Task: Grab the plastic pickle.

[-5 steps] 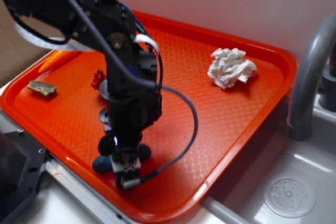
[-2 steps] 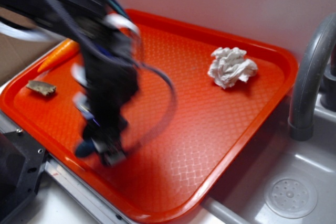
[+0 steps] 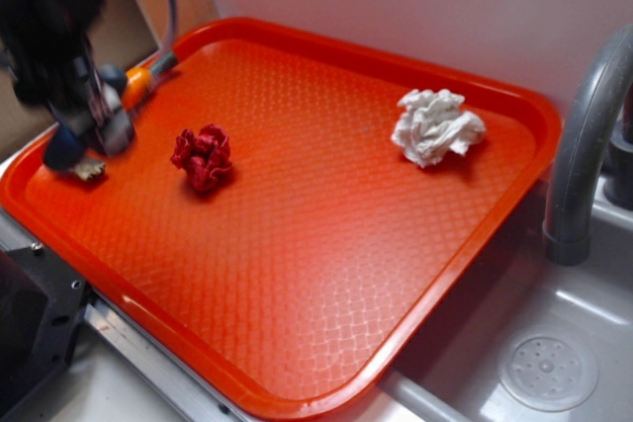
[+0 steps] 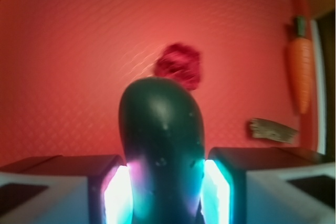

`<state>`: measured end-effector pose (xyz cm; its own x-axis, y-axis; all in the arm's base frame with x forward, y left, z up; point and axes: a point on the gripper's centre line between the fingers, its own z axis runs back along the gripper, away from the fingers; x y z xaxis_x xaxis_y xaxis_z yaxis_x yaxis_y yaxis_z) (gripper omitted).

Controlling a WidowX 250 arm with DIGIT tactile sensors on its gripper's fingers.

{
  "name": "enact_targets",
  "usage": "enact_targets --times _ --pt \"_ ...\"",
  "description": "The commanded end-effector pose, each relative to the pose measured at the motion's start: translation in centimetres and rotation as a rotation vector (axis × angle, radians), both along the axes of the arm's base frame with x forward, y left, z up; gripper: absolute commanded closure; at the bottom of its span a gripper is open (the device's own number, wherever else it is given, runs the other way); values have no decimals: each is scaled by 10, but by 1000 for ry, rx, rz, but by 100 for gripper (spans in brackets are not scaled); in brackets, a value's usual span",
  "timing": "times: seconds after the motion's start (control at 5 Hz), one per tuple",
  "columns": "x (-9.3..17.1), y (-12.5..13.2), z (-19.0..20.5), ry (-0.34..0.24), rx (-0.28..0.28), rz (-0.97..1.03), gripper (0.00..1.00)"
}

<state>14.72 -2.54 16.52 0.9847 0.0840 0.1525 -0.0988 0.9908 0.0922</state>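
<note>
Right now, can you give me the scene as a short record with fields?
gripper: jaws closed on both sides of the pickle, lifted over the tray's left end
tray: orange, beside a sink
on tray: red paper wad, white paper wad, carrot, small brown scrap

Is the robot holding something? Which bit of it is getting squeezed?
Yes. The gripper is shut on the pickle, pinching it around its middle; a rounded end sticks out on each side of the fingers.
</note>
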Motion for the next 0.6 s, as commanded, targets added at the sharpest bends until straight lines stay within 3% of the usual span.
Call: enact_targets --times 0.0,0.4 --pt "7 28 46 22 -36 171 100" --pt "10 23 37 66 33 167 100"
